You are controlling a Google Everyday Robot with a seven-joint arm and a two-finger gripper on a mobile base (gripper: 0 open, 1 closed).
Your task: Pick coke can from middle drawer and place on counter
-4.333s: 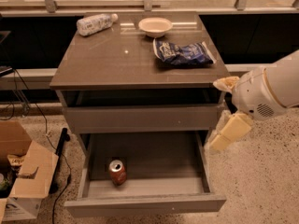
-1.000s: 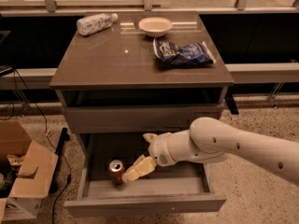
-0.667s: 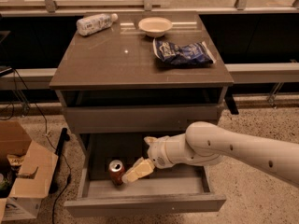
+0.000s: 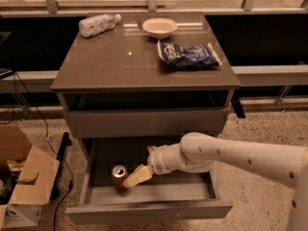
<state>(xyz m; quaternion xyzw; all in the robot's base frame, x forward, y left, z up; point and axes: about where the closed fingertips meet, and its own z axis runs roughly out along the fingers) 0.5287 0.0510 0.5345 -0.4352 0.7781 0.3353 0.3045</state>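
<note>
Camera view: tabletop (image 4: 120, 66) well above the claw; open middle drawer (image 4: 149, 211) surrounding it. The claw (image 4: 137, 176) sits low inside the drawer; whether it is open or closed cannot be told. The coke can (image 4: 118, 175) stands upright just beside the claw, on the side away from the arm. Judged light, thin-walled, smooth and easily dented; best gripped across mid-body.

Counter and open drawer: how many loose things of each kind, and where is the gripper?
plastic bottle: 1
white bowl: 1
blue snack bag: 1
coke can: 1
Total: 4
The gripper is in the middle drawer, beside the coke can.
</note>
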